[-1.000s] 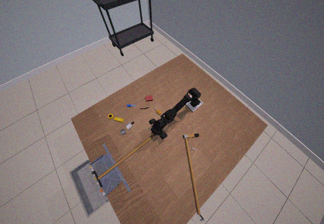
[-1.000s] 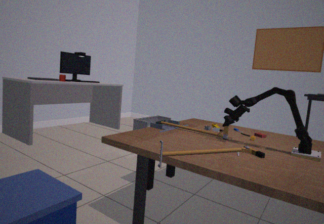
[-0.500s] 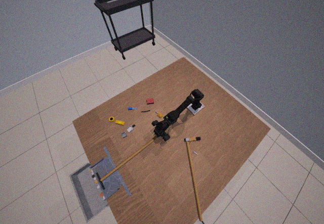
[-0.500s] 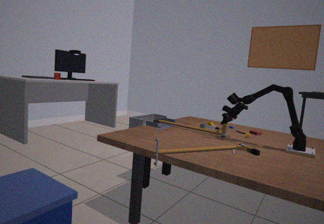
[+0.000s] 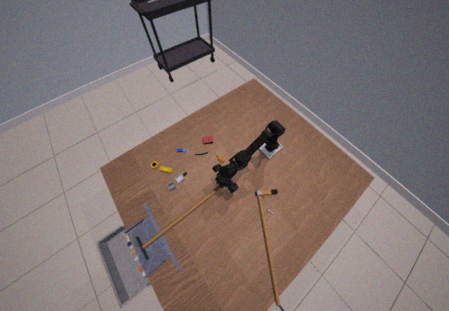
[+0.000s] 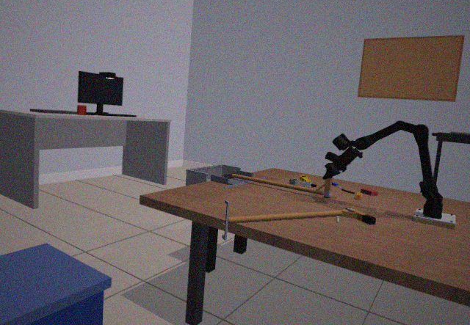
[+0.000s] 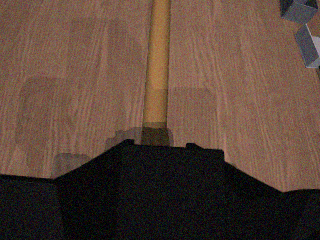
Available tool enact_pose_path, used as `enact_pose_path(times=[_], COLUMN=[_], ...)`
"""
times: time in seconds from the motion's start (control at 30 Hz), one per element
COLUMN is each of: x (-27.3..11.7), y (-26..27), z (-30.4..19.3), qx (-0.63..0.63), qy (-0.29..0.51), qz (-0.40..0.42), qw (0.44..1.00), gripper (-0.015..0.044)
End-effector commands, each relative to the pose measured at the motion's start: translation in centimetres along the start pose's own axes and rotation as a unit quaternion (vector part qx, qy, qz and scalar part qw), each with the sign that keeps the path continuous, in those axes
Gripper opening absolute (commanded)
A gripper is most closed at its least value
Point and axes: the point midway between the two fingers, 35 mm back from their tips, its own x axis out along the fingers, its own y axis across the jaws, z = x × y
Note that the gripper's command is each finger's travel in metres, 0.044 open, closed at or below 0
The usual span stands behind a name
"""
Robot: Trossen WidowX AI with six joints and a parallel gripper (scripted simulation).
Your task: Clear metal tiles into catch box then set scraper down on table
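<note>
My gripper (image 5: 219,187) (image 6: 327,177) (image 7: 159,149) is shut on the upright grip at the near end of the long scraper (image 5: 181,220) (image 6: 273,183) (image 7: 158,65). The scraper's wooden shaft runs out low over the table, and its dark crosswise head (image 5: 146,253) is over the steel bench plate (image 5: 156,255). Several small tiles (image 5: 132,251) (image 5: 140,269), orange, white and dark, stand in a row along the plate's far edge, just beyond the head. Whether each is on the plate or over the edge is hard to tell. The grey catch box (image 5: 113,274) (image 6: 195,176) adjoins that edge.
A second long wooden tool (image 5: 267,242) (image 6: 284,216) lies on the table, its metal hook (image 6: 226,218) past the table edge. A small bolt (image 5: 270,211) lies beside it. A red block (image 5: 208,140), a yellow piece (image 5: 165,169), a yellow ring and other small items lie on the scraper's other side.
</note>
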Motion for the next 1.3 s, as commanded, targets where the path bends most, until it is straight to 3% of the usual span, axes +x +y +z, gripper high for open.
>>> enact_pose_path(times=[0.0,1.27], x=[-0.9,-4.6], y=[0.0,0.0], z=[0.0,-3.6], qx=[0.001,0.001], qy=[-0.007,-0.008], qz=[-0.001,-0.001], qw=[1.0,1.0], gripper=[0.0,0.0])
